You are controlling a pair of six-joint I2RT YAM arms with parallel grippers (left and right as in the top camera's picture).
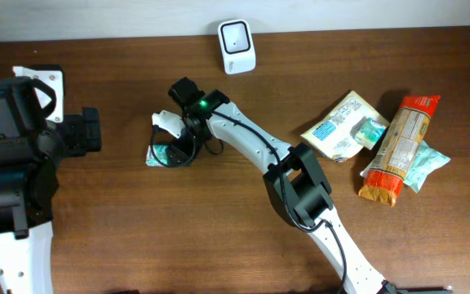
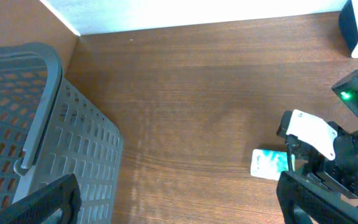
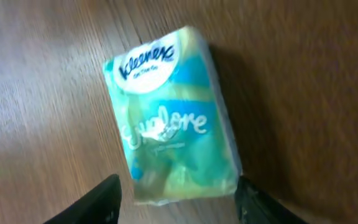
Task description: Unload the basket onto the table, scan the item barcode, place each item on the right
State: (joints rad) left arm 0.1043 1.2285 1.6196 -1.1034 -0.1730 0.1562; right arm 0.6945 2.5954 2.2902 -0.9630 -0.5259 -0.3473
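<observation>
The tissue pack (image 3: 173,118) looked light, soft and slick in its plastic wrap, likely to crush or slip under a hard pinch; its long sides seemed the best hold; it was a teal and green packet with white lettering, lying flat on the counter (image 1: 137,229) below and left of the scanner (image 1: 237,36); the right gripper (image 3: 179,202) straddled one end, released, not yet clamped; the left gripper (image 2: 179,202), far left of the scanner, was released and empty.
</observation>
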